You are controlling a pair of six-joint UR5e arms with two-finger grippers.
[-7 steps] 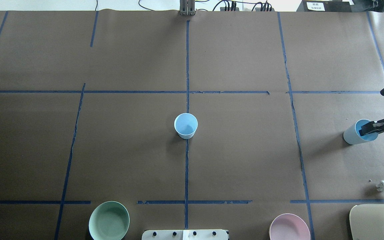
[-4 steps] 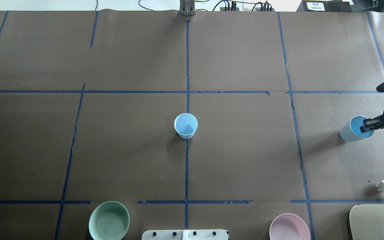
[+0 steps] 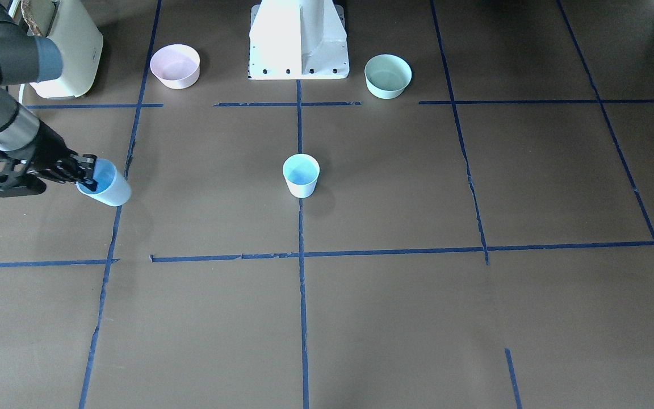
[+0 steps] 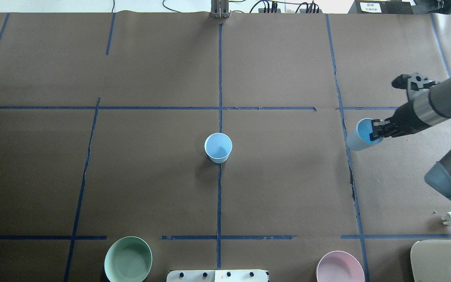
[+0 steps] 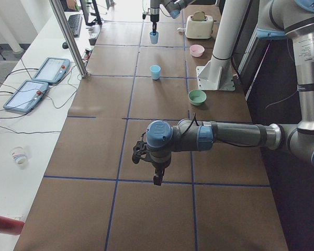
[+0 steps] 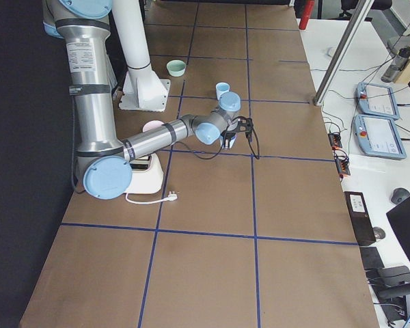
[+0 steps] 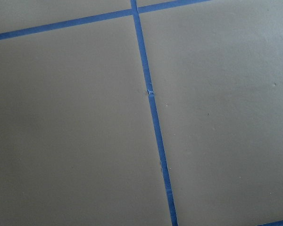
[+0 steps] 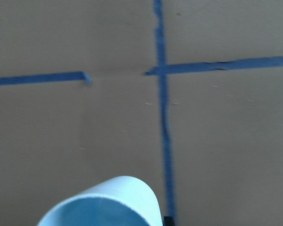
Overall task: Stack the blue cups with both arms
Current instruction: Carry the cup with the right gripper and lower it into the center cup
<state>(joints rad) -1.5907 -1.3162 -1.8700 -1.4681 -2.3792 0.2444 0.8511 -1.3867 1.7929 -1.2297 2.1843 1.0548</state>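
Observation:
One blue cup point(image 4: 218, 147) stands upright on the centre tape line, also seen in the front view point(image 3: 301, 175). My right gripper point(image 4: 376, 130) is shut on the rim of the second blue cup point(image 4: 359, 135), one finger inside it, and holds it tilted right of the centre cup. In the front view this cup point(image 3: 107, 184) hangs at the gripper point(image 3: 87, 174). Its rim shows low in the right wrist view point(image 8: 104, 202). My left gripper point(image 5: 157, 177) shows only in the exterior left view, low over bare table; I cannot tell whether it is open or shut.
A mint-green bowl point(image 4: 128, 259) and a pink bowl point(image 4: 340, 268) stand at the near edge beside the white pedestal base point(image 3: 298, 40). A cream toaster point(image 4: 442, 260) and a white plug point(image 4: 450, 218) lie at the near right corner.
My right arm has carried the held cup leftward from the table's right edge toward the centre, and slightly farther from the robot. The centre cup has not moved.

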